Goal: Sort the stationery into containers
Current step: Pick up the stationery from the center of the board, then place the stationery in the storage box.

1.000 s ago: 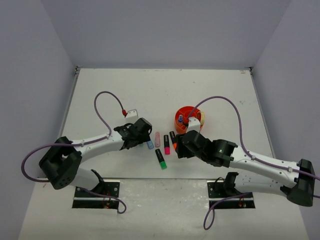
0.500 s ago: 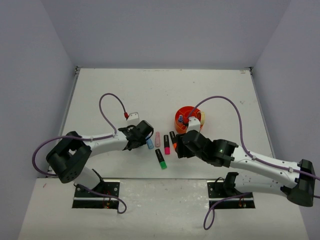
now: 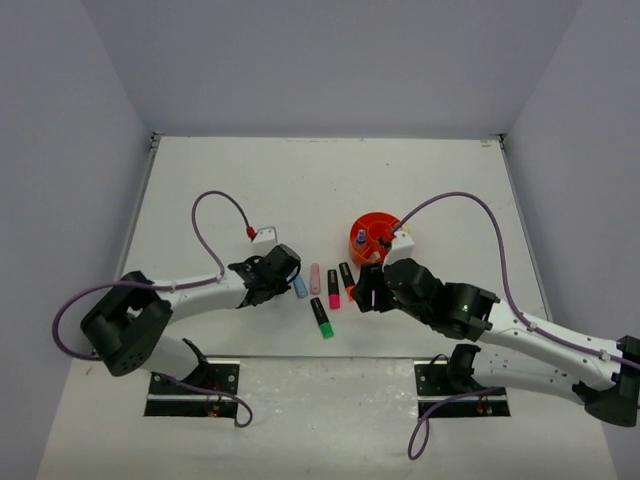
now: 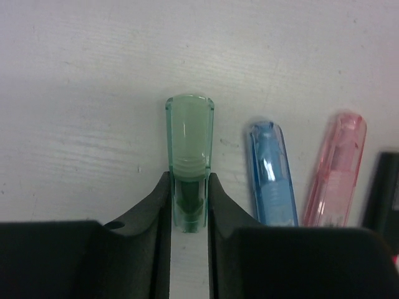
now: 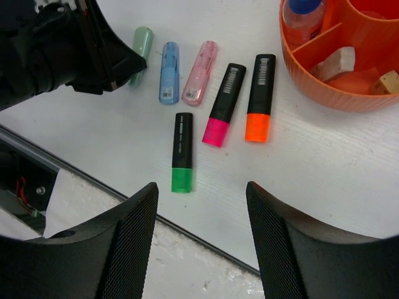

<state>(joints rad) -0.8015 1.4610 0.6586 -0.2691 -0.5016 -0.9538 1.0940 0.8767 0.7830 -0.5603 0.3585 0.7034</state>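
Note:
My left gripper [image 4: 189, 190] is shut on the near end of a pastel green marker [image 4: 189, 134] that lies on the white table. To its right lie a blue marker [image 4: 270, 174] and a pink marker [image 4: 335, 165]. My right gripper [image 5: 201, 196] hangs open over the table with nothing between its fingers. Beyond it lie black markers with a green cap [image 5: 182, 152], a pink cap [image 5: 225, 104] and an orange cap [image 5: 260, 98]. The orange organiser [image 5: 312, 93] stands at the upper right. It holds a blue-capped item [image 5: 304, 12] and cream pieces [image 5: 336, 62].
In the top view the left gripper [image 3: 280, 272] is at the left end of the marker row and the right gripper [image 3: 366, 290] is just in front of the organiser [image 3: 375, 215]. The table's near edge [image 5: 112, 187] runs close below the green-capped marker. Purple cables loop above both arms.
The left gripper has closed onto the pastel green marker. The right arm has risen slightly and its jaws have stayed apart.

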